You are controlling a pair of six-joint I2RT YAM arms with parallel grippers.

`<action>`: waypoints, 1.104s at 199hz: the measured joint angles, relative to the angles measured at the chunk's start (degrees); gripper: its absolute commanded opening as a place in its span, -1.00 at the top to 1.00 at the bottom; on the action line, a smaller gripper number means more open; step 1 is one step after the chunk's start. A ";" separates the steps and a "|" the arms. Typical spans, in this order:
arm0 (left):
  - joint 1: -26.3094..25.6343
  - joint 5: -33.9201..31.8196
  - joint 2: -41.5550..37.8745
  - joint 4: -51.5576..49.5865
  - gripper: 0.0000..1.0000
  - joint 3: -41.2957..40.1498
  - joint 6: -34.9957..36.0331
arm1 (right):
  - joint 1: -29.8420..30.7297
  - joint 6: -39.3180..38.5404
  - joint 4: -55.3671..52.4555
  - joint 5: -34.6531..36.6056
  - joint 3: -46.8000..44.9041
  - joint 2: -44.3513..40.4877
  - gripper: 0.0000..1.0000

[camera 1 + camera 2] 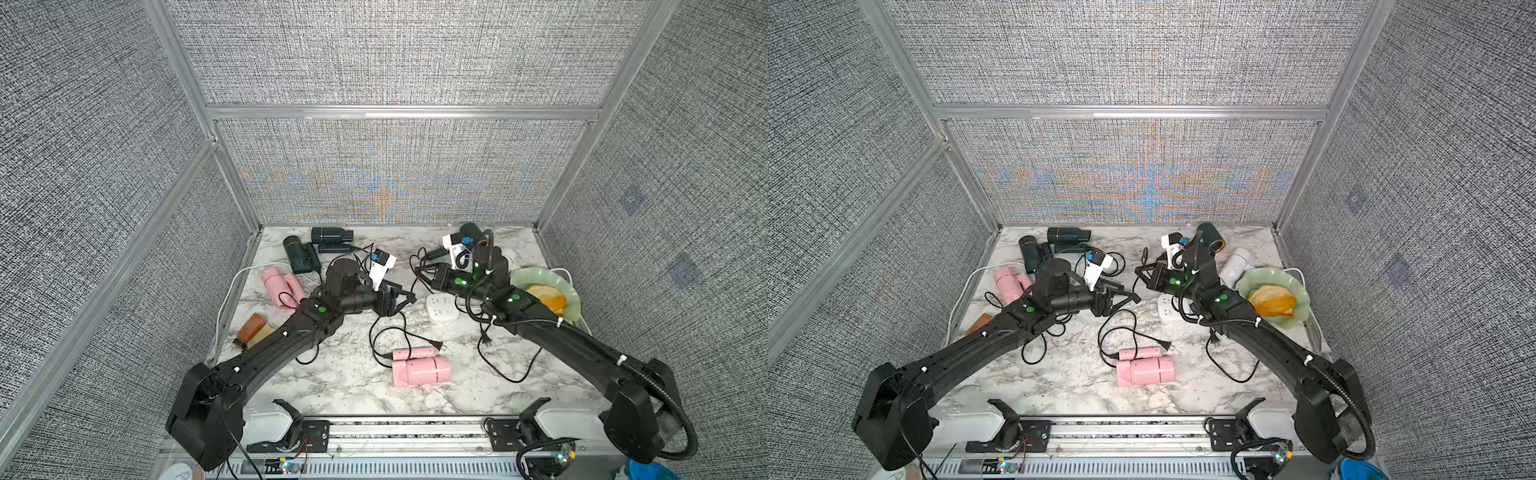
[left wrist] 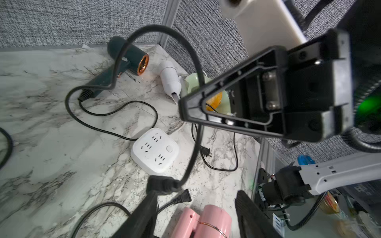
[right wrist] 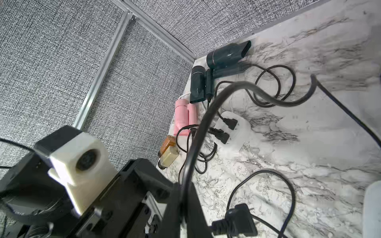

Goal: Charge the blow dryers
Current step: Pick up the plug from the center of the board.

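Note:
My right gripper (image 3: 184, 185) is shut on the black cord (image 2: 193, 144) of the dark green copper-ringed blow dryer (image 2: 127, 55), holding it above the table. The cord's plug (image 2: 160, 183) hangs against one fingertip of my open left gripper (image 2: 195, 192), which grips nothing. A white power strip (image 1: 442, 307) lies just beyond, below both grippers (image 1: 401, 303) (image 1: 422, 272). Two dark teal dryers (image 1: 331, 235) (image 1: 296, 253) sit at the back left, one pink dryer (image 1: 280, 286) beside my left arm, another pink dryer (image 1: 419, 368) in front. The white dryer (image 1: 1235, 266) lies back right.
A second power strip (image 3: 231, 125) with two plugs in it lies under my left arm. An amber bottle (image 1: 251, 328) rests at the left edge. A green plate (image 1: 571, 299) with orange food sits at the right. Loose cords and plugs (image 1: 436, 345) cross the marble table (image 1: 332, 386).

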 measured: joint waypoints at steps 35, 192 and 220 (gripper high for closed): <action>-1.62 -1.84 1.11 2.45 -0.09 -0.02 1.46 | -0.68 1.64 -0.81 -1.66 0.37 -0.20 1.00; -2.89 2.86 10.03 1.44 0.77 8.74 0.74 | -0.81 1.33 -4.02 -2.38 -0.24 -1.38 0.97; -2.93 3.10 10.56 0.26 0.96 10.01 0.31 | -0.98 1.20 -4.24 -2.25 -0.24 -1.64 0.54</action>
